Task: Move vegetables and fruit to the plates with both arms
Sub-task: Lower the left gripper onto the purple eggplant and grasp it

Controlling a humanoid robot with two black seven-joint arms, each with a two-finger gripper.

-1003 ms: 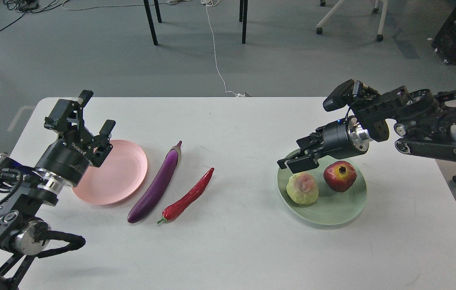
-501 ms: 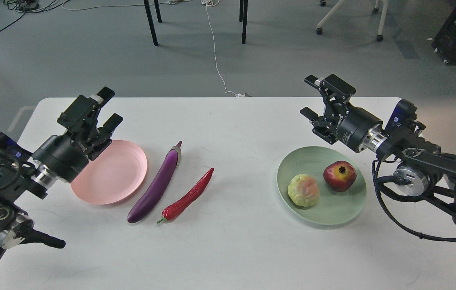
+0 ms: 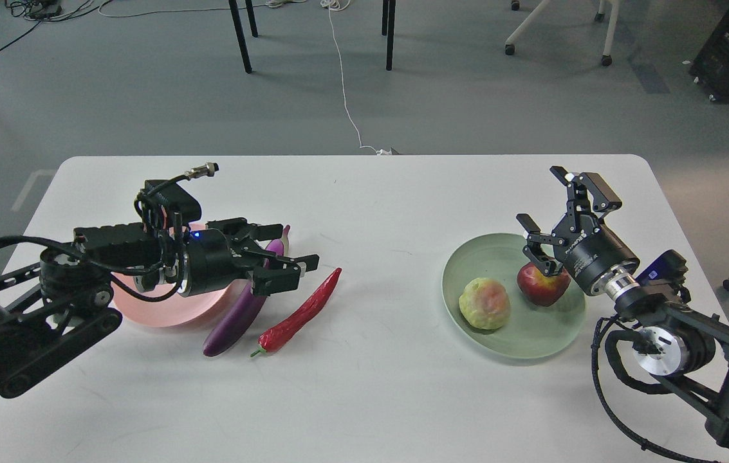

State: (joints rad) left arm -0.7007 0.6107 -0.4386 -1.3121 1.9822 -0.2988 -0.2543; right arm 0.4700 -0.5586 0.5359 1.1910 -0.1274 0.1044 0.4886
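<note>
Left gripper (image 3: 277, 257): jaws spread, over the eggplant (image 3: 242, 308), which lies on the table (image 3: 370, 386) between pink plate (image 3: 145, 312) and chili pepper (image 3: 300, 312). Right gripper (image 3: 557, 222): jaws released, holding nothing. Pomegranate (image 3: 541, 286) and yellow-green fruit (image 3: 484, 303) rest on the green plate (image 3: 531, 337)

- Left arm (image 3: 29, 308): matte black links, ribbed black housing behind the wrist, round silver joint cap further back.
- Left gripper (image 3: 280, 254): two black angular fingers on a black cylindrical body; small blue light just behind the fingers.
- Black cables looped above the wrist, ending in a silver screw connector (image 3: 202, 170).
- Right arm (image 3: 692, 347): black links, silver ring behind the wrist, round silver joint cap.
- Right gripper (image 3: 563, 206): black linkage fingers, white lettering on the black cylinder behind them.
- Black corrugated cable (image 3: 609, 386) looping below the joint.
</note>
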